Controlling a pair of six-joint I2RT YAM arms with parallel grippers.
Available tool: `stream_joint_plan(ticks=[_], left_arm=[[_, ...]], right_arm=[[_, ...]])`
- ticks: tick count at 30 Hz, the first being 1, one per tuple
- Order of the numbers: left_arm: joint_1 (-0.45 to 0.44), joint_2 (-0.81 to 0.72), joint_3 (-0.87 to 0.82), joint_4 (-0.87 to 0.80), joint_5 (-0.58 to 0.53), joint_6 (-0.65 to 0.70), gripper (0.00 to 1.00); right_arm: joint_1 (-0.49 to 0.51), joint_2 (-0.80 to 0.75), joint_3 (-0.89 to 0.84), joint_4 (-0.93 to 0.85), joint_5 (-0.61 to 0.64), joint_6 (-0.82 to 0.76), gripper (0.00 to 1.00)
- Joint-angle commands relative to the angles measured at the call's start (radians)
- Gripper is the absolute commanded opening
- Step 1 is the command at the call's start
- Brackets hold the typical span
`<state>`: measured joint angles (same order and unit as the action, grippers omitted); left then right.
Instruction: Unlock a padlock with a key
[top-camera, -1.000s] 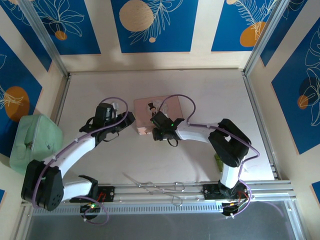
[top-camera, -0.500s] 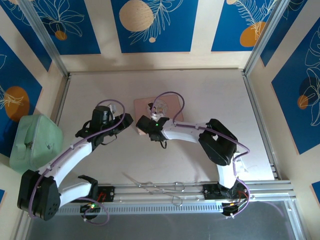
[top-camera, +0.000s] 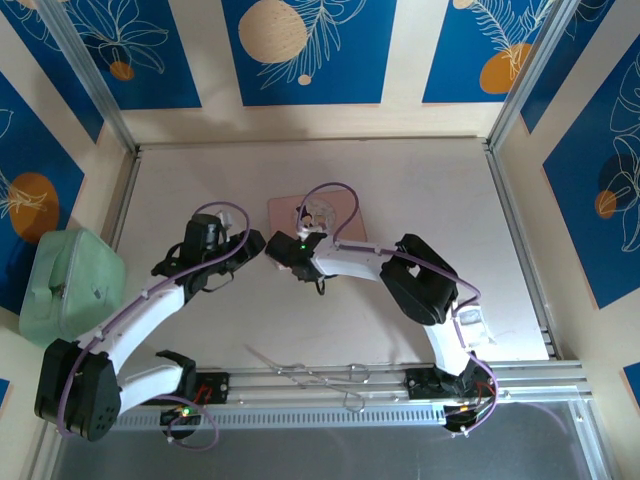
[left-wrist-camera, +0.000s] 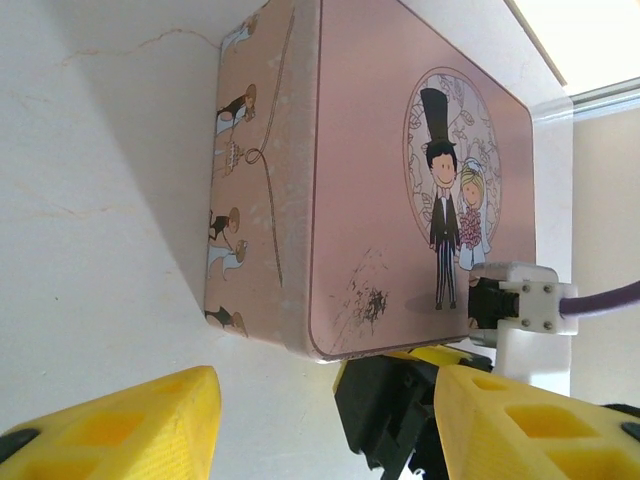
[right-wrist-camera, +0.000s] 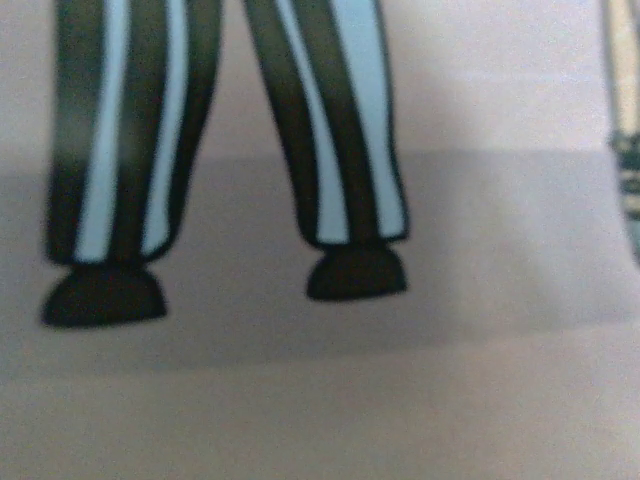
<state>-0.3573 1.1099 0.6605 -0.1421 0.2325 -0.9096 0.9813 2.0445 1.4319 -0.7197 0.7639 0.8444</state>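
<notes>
Left gripper (left-wrist-camera: 328, 388) open, jaws spread just beside box (left-wrist-camera: 400, 200) near corner; right gripper (top-camera: 284, 248) tight against same corner, grip cannot tell. Cannot tell where padlock, key lie: locate both first, keep arms from clashing

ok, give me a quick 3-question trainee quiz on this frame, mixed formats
1. True or false: the pink box lies flat with its bride-and-groom picture facing up.
2. Where is the green pouch? A on the box; B left of the table; C by the right arm's base.
3. Fill in: the left arm's yellow fingers stand ___ (apart/together).
Key: 1 true; 2 B; 3 apart.
</notes>
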Motion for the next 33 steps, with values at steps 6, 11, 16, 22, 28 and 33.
stream_joint_plan(ticks=[6,11,16,22,28,33], left_arm=[[0.011,-0.009,-0.024,0.011,0.013,-0.014,0.58],[0.012,-0.009,-0.023,0.013,0.014,-0.014,0.58],[0.012,-0.009,-0.021,0.015,0.013,-0.018,0.57],[0.013,-0.012,-0.02,0.008,0.008,-0.016,0.57],[0.013,-0.015,-0.026,0.006,0.007,-0.013,0.57],[0.015,-0.013,-0.024,0.007,0.007,-0.009,0.57]], right_arm=[[-0.008,0.05,0.054,-0.066,0.044,0.016,0.33],[-0.006,0.059,0.072,-0.107,0.075,0.036,0.45],[0.001,0.084,0.112,-0.183,0.105,0.09,0.44],[0.006,0.115,0.159,-0.247,0.1,0.125,0.36],[0.017,0.099,0.14,-0.216,0.08,0.114,0.25],[0.014,0.038,0.054,-0.085,0.031,0.032,0.17]])
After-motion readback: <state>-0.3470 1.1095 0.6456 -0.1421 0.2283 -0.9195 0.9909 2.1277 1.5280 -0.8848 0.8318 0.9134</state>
